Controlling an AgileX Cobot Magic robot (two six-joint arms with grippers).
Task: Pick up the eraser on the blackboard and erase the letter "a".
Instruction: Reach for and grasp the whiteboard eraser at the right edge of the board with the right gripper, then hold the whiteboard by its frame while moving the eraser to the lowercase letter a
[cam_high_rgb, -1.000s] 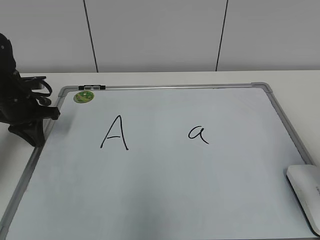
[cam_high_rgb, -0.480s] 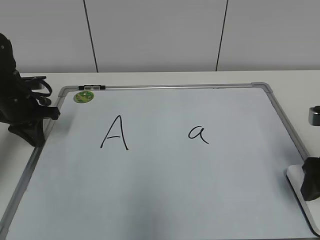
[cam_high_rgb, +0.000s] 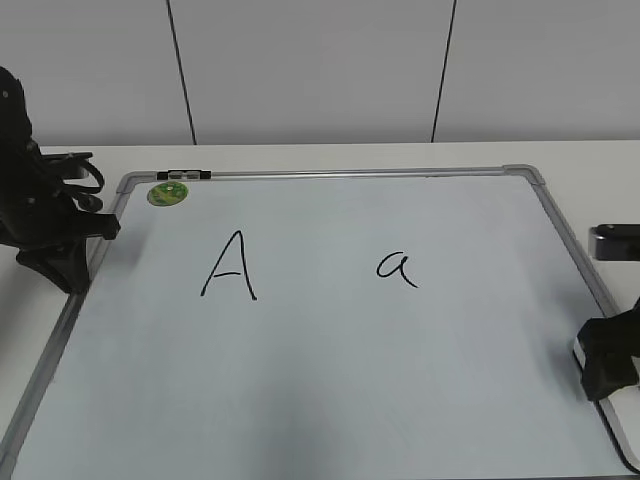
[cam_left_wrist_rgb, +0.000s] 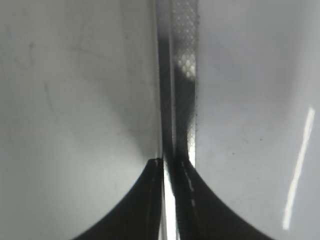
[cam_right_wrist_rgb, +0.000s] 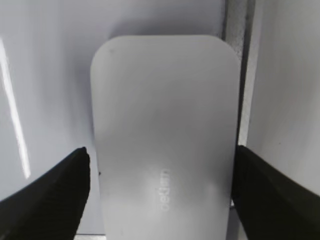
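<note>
The eraser (cam_right_wrist_rgb: 165, 125) is a white rounded block lying at the right edge of the blackboard (cam_high_rgb: 330, 380), beside its metal frame (cam_right_wrist_rgb: 243, 75). My right gripper (cam_right_wrist_rgb: 160, 190) is open, with one black finger on each side of the eraser and a gap to it on both sides. In the exterior view the right gripper (cam_high_rgb: 610, 365) covers most of the eraser. The letter "a" (cam_high_rgb: 397, 268) is written in black right of the board's middle. My left gripper (cam_left_wrist_rgb: 172, 162) is shut on the board's left frame (cam_left_wrist_rgb: 175, 75).
A taller capital "A" (cam_high_rgb: 230, 266) is written left of the middle. A round green magnet (cam_high_rgb: 167, 193) sits at the board's top left corner, next to a small black and silver piece (cam_high_rgb: 185, 175) on the top frame. The left arm (cam_high_rgb: 45, 225) stands at the left edge.
My right gripper has come into the exterior view from the right and moved left and down over the eraser, which lay uncovered a second ago. The left arm has not moved.
</note>
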